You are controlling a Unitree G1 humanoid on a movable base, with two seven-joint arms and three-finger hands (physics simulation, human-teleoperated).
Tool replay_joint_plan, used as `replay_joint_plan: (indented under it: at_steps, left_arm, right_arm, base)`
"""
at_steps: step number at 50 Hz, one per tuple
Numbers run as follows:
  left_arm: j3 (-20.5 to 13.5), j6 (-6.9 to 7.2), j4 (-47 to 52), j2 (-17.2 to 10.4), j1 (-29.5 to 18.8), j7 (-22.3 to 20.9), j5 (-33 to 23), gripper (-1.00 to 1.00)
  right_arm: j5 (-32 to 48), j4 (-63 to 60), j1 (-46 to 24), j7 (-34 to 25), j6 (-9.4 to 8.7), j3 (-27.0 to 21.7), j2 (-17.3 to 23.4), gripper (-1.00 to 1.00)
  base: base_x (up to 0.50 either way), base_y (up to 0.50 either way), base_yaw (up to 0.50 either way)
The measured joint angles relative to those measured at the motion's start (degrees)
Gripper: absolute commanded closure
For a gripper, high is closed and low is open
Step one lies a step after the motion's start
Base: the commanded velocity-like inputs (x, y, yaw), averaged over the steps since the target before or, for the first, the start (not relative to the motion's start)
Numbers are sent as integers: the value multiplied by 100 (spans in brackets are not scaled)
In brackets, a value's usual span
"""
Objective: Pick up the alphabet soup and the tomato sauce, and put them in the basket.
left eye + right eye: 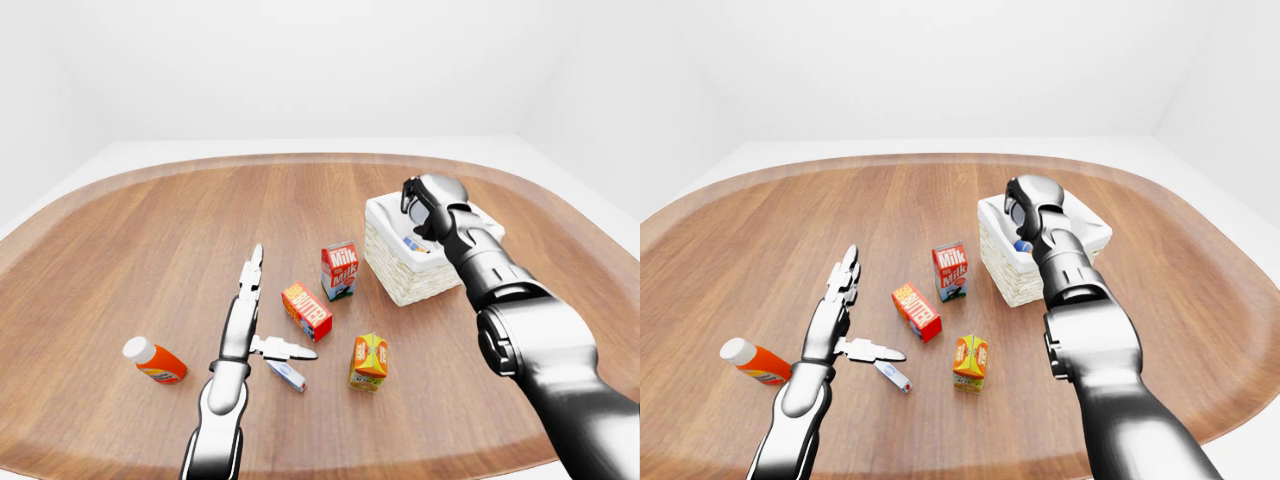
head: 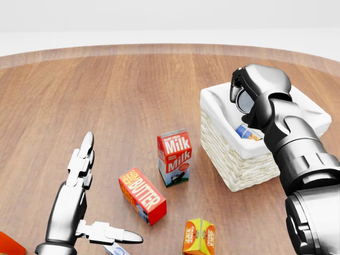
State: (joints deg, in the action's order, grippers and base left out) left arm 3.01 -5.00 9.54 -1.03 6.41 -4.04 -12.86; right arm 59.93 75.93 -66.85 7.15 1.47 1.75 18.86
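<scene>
A: Where are the cans?

B: One can [image 2: 247, 132] with a blue and orange label lies inside the basket [image 2: 234, 162], just below the right hand [image 2: 249, 93] in the head view. I cannot tell which of the two it is. The right hand is over the basket with its fingers curled round something dark and round; whether that is the other can I cannot tell.

A: And the left hand?

B: The left hand [image 2: 79, 212] is spread wide and flat, holding nothing, low over the table [image 2: 133, 90], well to the left of the basket.

A: What lies about it?

B: To the right of its thumb, the butter box [image 2: 142, 195]; beyond that, the milk carton [image 2: 174, 157], upright, between the left hand and the basket. An orange carton [image 2: 199, 237] stands lower right of the thumb. A small blue-and-white item [image 1: 288, 375] lies just under the thumb. To the hand's left, an orange bottle [image 1: 154, 361] with a white cap lies on its side.
</scene>
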Motion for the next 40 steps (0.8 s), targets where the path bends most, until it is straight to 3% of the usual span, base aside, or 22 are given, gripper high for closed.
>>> replay_joint_plan:
  at_steps: [40]
  left_arm:
    - [-9,0,7,0,-13,-2,11,-100]
  right_arm:
    - [-88,5,188,24,-61,-26,54,100]
  base:
    - [0,0,0]
